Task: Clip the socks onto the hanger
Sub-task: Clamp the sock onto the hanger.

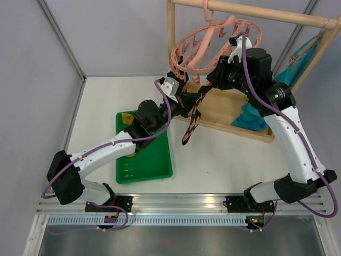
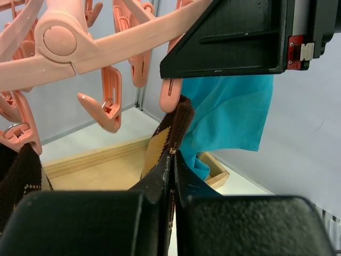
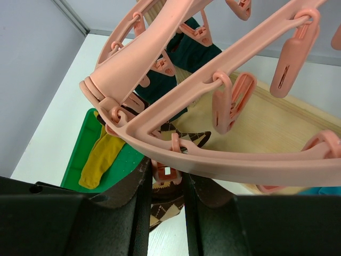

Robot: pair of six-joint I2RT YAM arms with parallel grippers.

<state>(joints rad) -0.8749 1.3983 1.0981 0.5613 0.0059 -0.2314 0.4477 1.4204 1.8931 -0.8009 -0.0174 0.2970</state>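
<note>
White counter and grey walls frame a wooden rack, from whose bar the round pink hanger dangles above the rack's base. Both arms meet under its ring.

The left claw is pinched tight on a brown argyle sock, gripping it just below the cuff. The rest of the sock trails down towards the counter. From the left wrist, the cuff's top edge touches the lower end of one pink clip. Whether fabric has entered its mouth cannot be told.

The right claw sits closed on that clip from either side, apparently squeezing it. How wide the clip gapes is not visible.

Dark teal socks and a second brown sock already hang from neighbouring clips. A mustard sock waits in the green tray. The turquoise cloth on the rack plays no part.

The step in hand looks like feeding the cuff into the opened clip. To do it well:

- Hold the squeeze with the right claw until the fabric is properly inside, since the hanger swings freely and that grip is what steadies it.
- Lift the sock straight up along the clip's axis, so the cuff goes in flat rather than folded or glancing off one side.
- Seat a good margin of cuff, not just the rim.
- Release the clip first, and open the left claw only once the bite holds.
- Avoid any downward tug on the sock, which would tilt the ring and disturb the pairs already hung.
</note>
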